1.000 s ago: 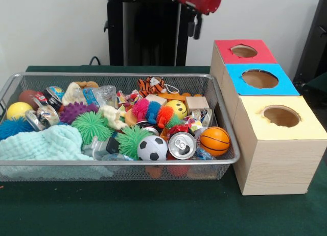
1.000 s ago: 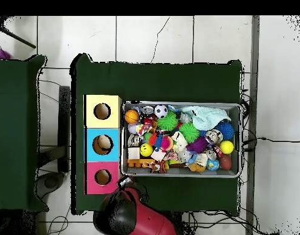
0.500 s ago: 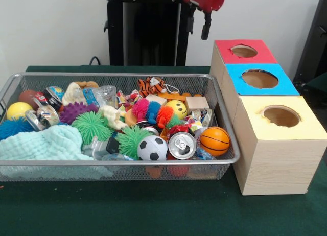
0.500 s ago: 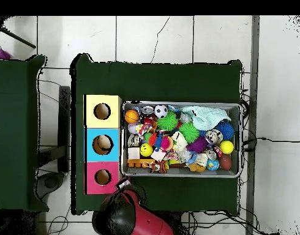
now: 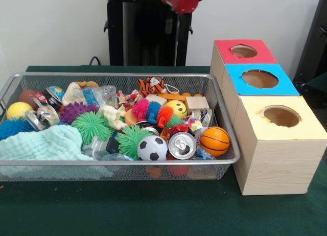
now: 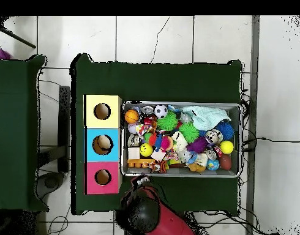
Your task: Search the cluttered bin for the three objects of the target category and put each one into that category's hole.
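Gripper (image 5: pixel 176 29) hangs up high behind the wire mesh bin (image 5: pixel 225 126) — can't tell if it's spread or pinched. Bin's packed: soccer ball (image 5: pixel 152 148), mini basketball (image 5: pixel 214 140), soda can (image 5: pixel 182 144). Red, blue and yellow hole boxes (image 5: pixel 260 78) sit just beside it.

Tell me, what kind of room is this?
Probably a robotics lab set up for a sorting test: a wire bin crammed with toys, three boxes with coloured tops and holes, and a red robot arm on a green-covered table.
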Motion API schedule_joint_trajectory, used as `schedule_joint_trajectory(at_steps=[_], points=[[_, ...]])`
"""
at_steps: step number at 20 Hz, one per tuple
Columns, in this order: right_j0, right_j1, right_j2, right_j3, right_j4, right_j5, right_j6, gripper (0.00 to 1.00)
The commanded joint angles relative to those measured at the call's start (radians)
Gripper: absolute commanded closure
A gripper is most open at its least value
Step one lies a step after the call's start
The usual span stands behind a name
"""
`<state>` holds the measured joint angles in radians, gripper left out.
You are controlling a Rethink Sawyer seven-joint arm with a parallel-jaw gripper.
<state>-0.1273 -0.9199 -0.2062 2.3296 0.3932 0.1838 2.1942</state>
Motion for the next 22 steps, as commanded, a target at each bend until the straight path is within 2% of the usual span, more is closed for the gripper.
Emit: schedule_joint_trajectory(at_steps=[1, 7, 22], points=[[-0.153, 0.064, 0.105, 0.012, -0.021, -0.016, 0.075, 0.00], [-0.243, 0.126, 0.182, 0.004, -0.065, -0.090, 0.068, 0.00], [-0.302, 0.214, 0.264, -0.002, -0.135, -0.210, 0.143, 0.00]])
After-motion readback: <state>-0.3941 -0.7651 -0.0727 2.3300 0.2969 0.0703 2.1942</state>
